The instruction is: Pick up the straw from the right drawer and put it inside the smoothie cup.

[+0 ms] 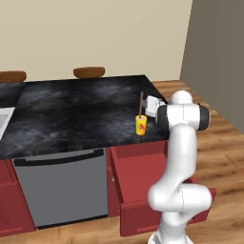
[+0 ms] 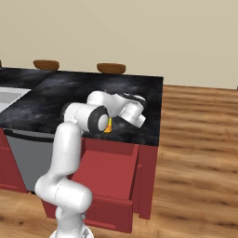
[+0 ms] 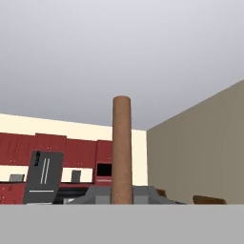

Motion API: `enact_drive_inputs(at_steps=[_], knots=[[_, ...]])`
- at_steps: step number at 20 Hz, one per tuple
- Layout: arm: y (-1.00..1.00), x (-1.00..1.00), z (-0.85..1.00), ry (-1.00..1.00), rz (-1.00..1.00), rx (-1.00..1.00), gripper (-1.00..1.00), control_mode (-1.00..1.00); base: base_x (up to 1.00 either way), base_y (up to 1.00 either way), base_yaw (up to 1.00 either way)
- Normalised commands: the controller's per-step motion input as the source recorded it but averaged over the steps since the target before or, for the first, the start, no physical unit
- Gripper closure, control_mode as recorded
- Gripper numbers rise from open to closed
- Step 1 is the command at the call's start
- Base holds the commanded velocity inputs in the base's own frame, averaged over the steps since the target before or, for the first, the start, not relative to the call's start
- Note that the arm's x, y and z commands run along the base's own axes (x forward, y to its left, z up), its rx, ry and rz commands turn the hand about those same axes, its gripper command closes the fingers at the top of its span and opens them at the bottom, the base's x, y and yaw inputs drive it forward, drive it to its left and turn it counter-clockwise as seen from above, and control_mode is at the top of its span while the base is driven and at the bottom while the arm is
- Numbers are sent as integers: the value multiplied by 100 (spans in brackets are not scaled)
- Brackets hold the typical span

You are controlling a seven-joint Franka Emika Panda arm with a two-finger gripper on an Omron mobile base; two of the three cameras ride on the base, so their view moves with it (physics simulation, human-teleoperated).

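Observation:
The thin reddish-brown straw point(image 1: 141, 103) stands upright over the small yellow smoothie cup point(image 1: 141, 125), its lower end right at the cup's mouth. The cup stands near the front right edge of the black counter point(image 1: 81, 114). My gripper point(image 1: 145, 106) reaches in from the right at the straw's height and is shut on it. In the hand view the straw point(image 3: 122, 152) rises as a brown column from the bottom centre, and the fingertips are hidden. A sliver of the cup point(image 2: 108, 125) shows behind my forearm. The right drawer point(image 1: 143, 178) point(image 2: 109, 179) stands pulled open under the counter.
A grey dishwasher front point(image 1: 62, 188) sits left of the drawer. Two brown wooden bar stools stand behind the counter's back edge. A sink point(image 2: 11, 97) lies at the far left. Wooden floor point(image 2: 195, 153) stretches to the right.

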Motion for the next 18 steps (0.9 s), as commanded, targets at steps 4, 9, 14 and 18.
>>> enact_drive_inputs(at_steps=[4, 9, 14, 18], knots=[[0, 19, -24, 0, 0, 0, 100, -100, 0, 0, 0], [-2, 9, -21, 0, 0, 0, 100, -100, 0, 0, 0], [-5, -45, -1, 0, 0, 0, 100, -100, 0, 0, 0], [0, -79, 0, 0, 0, 0, 100, -100, 0, 0, 0]])
